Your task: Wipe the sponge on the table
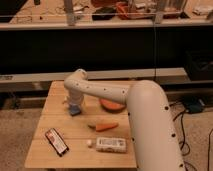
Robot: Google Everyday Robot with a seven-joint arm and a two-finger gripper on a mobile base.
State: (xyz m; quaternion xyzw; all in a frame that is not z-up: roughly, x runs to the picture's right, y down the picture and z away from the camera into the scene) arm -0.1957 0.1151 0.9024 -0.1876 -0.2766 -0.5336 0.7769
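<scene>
Across the right side of our view sweeps the big white robot arm, up from the lower corner and bending down at the table's far-left part. Under it we have the small square table with the pale slatted wooden top, and behind that runs the long grey metal bench.

On the tabletop, the shallow orange bowl sits near the far edge, partly tucked behind the arm. Towards the front lies the white rectangular packet, and off to the left of it the flat black-and-red packet, angled. Between bowl and white packet we see an orange carrot-shaped piece.

Now the action: the gripper points down at the far-left area of the table, right on top of the small light-blue sponge, which rests on the slats. Whether it is clamped on the sponge, we cannot tell. Last, a tiny white round thing sits just left of the white packet.
</scene>
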